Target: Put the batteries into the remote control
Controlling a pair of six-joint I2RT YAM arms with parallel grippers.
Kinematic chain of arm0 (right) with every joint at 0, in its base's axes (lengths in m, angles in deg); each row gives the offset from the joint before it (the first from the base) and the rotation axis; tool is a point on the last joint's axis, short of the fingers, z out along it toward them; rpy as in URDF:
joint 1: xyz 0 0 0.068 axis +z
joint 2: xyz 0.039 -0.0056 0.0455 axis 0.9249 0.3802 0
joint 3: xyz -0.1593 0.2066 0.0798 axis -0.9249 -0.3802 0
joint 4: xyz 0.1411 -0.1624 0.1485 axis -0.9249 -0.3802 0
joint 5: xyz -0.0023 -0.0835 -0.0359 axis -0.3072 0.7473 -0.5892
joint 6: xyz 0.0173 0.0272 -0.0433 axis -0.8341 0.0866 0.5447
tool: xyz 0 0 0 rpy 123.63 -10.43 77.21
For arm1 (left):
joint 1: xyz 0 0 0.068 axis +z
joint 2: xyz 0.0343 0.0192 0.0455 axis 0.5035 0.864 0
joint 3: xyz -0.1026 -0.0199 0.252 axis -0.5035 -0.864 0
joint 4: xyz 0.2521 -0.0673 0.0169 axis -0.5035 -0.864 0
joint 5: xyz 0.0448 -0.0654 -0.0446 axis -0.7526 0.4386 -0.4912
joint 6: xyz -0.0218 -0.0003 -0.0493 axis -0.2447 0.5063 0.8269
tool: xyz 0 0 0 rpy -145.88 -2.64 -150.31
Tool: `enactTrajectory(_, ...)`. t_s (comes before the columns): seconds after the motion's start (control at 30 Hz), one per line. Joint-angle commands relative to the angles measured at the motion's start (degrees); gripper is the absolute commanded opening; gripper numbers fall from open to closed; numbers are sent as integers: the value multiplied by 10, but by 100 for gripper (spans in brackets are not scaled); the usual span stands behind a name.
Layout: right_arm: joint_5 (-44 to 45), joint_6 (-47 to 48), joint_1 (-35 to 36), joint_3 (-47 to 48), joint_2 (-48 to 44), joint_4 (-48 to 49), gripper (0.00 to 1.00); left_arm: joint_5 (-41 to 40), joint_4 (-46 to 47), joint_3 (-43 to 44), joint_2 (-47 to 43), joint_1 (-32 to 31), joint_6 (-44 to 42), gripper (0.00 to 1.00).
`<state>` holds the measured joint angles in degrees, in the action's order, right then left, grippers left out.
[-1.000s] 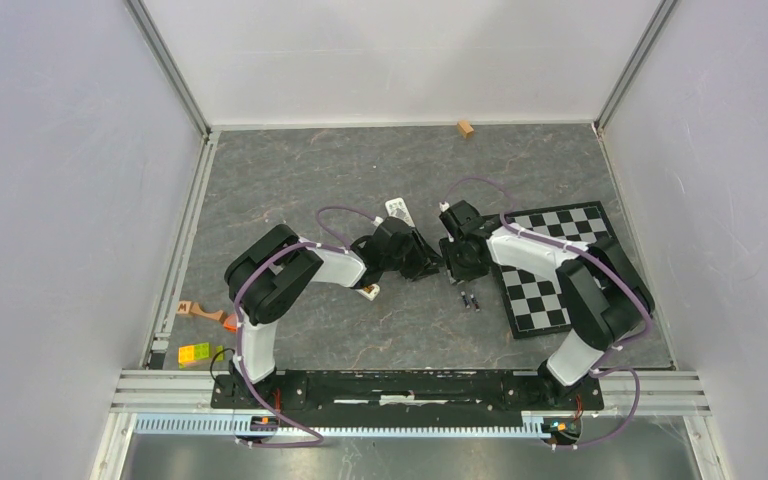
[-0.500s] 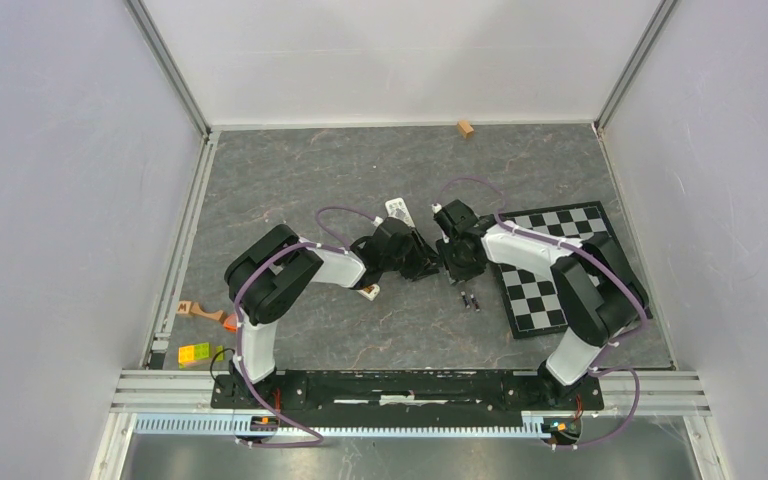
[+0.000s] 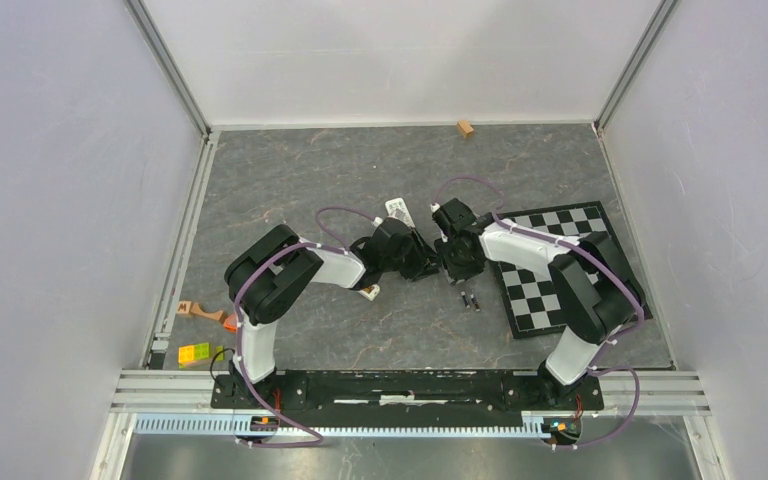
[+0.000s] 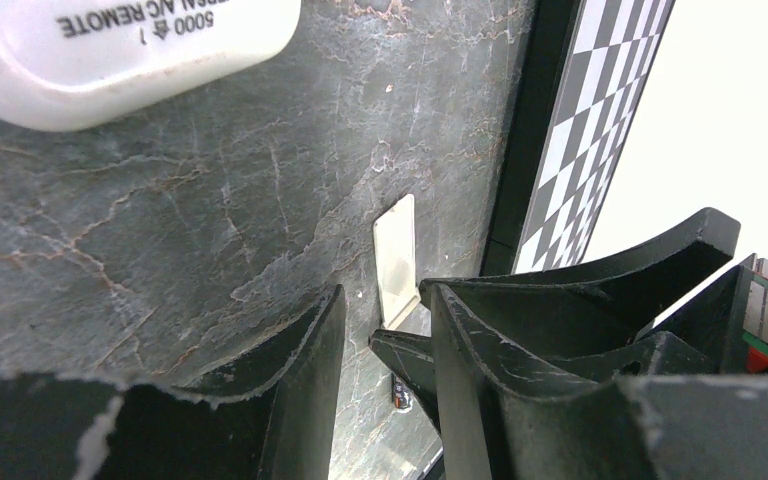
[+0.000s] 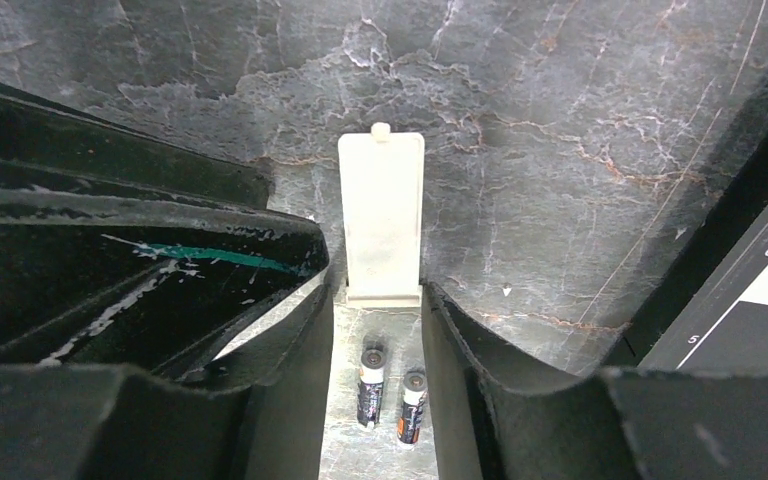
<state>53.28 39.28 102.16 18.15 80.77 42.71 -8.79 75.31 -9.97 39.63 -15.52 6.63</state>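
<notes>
At the left of centre on the table (image 3: 310, 170), a small white end (image 3: 370, 292) shows just beside my left forearm. I take it for the remote control, but the arm hides the rest and I cannot be sure. The wider A/C remote (image 4: 110, 40) lies farther back and is not my target.

The left gripper (image 4: 384, 305) hangs low with its fingers apart and nothing between them. Just past its tips the loose battery cover (image 5: 381, 215) lies flat on the slab.

The right gripper (image 5: 375, 300) faces the left one closely, its fingers also spread and empty, with the cover's near edge at their tips. Two batteries (image 5: 370, 383) lie side by side on the slab, framed in the gap of these fingers and a little toward the chessboard (image 3: 535, 300).

I judge that the step in hand is gripping the loose battery cover. To do it well I would keep the right claw at the cover's near edge so that the cover sits between the pads. Then I would go right down to the stone and close across the cover's width, keeping clear of the batteries and of the left fingers beside me.
</notes>
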Motion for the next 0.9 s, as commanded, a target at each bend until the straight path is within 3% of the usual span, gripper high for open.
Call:
enactTrajectory(0.0, 15, 6, 5, -26, 47, 19, 40, -21, -26, -14, -5, 0, -16, 45)
enactTrajectory(0.17, 13, 1, 5, -34, 39, 26, 33, -13, -17, -14, -1, 0, -15, 45)
enactTrajectory(0.47, 20, -18, 2, -24, -11, 33, 33, 21, 20, -14, 16, 0, -9, 48)
enactTrajectory(0.87, -38, -21, -13, -18, -43, 34, 34, 51, 41, -3, 42, -1, -4, 48)
